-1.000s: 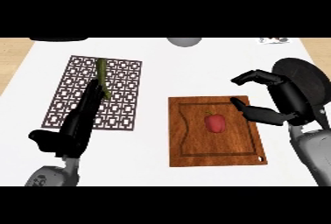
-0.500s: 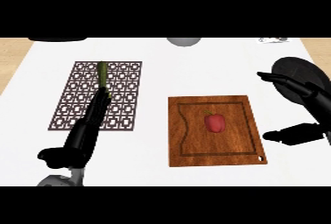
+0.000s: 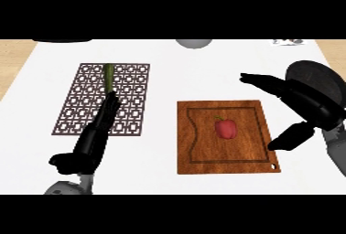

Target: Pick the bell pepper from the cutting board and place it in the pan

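Its fingers spread apart, the right hand [image 3: 297,107] has swung inward since a second ago, toward the cutting board [image 3: 226,160]. Bell pepper [image 3: 225,129] lies untouched mid-board; pan [image 3: 317,80] waits behind. Left hand [image 3: 98,132] rests flat, fingers straight, on the patterned mat [image 3: 132,98].

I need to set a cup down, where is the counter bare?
Bare counter lies between the patterned mat and the cutting board, and above the board. The right side is crowded: the right robot hand hangs over the pan.
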`<action>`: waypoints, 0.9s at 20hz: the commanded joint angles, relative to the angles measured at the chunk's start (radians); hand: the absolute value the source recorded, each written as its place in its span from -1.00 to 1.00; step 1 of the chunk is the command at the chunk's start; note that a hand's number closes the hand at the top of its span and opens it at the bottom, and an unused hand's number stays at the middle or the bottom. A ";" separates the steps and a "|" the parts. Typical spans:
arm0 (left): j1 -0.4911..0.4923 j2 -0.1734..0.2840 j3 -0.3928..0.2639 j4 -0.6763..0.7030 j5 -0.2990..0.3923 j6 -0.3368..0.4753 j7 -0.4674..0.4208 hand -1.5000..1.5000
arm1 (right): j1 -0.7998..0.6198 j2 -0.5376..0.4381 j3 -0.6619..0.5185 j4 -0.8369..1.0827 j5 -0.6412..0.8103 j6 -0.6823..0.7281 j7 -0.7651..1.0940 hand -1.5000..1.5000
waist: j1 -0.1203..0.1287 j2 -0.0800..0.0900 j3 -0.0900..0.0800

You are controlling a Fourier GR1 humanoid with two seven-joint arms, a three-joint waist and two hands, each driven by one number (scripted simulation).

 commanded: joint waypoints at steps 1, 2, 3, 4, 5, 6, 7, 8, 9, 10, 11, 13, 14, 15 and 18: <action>-0.023 0.021 0.049 0.018 0.045 -0.048 -0.002 0.00 | -0.047 0.028 0.143 -0.019 0.154 0.038 0.137 -1.00 | 0.006 0.002 -0.001; 0.019 0.013 0.007 0.008 0.011 -0.045 -0.029 0.00 | -0.099 0.056 0.154 0.028 0.173 0.059 0.175 -1.00 | 0.017 0.003 -0.001; -0.027 -0.014 -0.005 0.007 -0.007 -0.008 0.029 0.00 | -0.073 0.043 0.191 0.031 0.213 0.072 0.156 -1.00 | 0.007 0.002 0.000; 0.077 -0.019 -0.031 -0.029 -0.017 -0.006 -0.039 0.00 | -0.108 0.029 0.199 0.042 0.226 0.112 0.171 -1.00 | 0.021 0.000 0.000; 0.045 0.002 -0.008 -0.020 -0.017 -0.018 -0.029 0.00 | -0.097 0.069 0.237 0.065 0.278 0.088 0.177 -1.00 | 0.014 0.002 0.000; 0.015 0.020 0.015 -0.023 0.002 -0.037 0.004 0.00 | -0.153 0.108 0.255 0.094 0.283 0.130 0.199 -1.00 | 0.018 0.003 0.000; -0.013 -0.042 0.016 0.051 -0.013 -0.001 -0.027 0.00 | -0.113 0.090 0.249 0.015 0.276 0.162 0.238 -1.00 | -0.007 0.000 0.000; -0.011 -0.007 0.035 0.059 -0.005 -0.035 -0.044 0.00 | -0.119 0.106 0.285 0.105 0.360 0.109 0.194 -1.00 | 0.002 0.004 0.001; 0.027 0.003 0.013 -0.032 -0.011 -0.026 0.009 0.00 | -0.091 0.129 0.303 0.072 0.387 0.102 0.241 -1.00 | 0.002 0.000 0.001; -0.024 -0.018 0.025 0.024 -0.007 -0.027 0.000 0.00 | -0.147 0.172 0.322 0.177 0.430 0.094 0.236 -1.00 | 0.008 0.004 0.001; 0.051 -0.022 -0.012 -0.043 -0.041 -0.009 0.017 0.00 | -0.123 0.173 0.281 0.168 0.419 0.119 0.219 -1.00 | 0.002 0.001 0.001; -0.004 -0.056 0.039 0.090 -0.029 -0.025 -0.048 0.00 | -0.105 0.185 0.269 0.149 0.451 0.145 0.231 -1.00 | -0.007 0.001 0.001; 0.054 -0.010 0.038 -0.026 -0.025 -0.045 -0.009 0.00 | -0.143 0.253 0.264 0.190 0.475 0.151 0.259 -1.00 | 0.000 0.000 0.001; 0.087 -0.055 -0.007 -0.030 -0.064 -0.004 -0.039 0.00 | -0.105 0.276 0.283 0.181 0.483 0.148 0.285 -1.00 | -0.002 0.000 0.001; 0.006 -0.036 0.048 -0.060 -0.058 -0.039 0.068 0.00 | -0.068 0.232 0.195 0.162 0.512 0.188 0.199 -1.00 | -0.008 0.000 0.001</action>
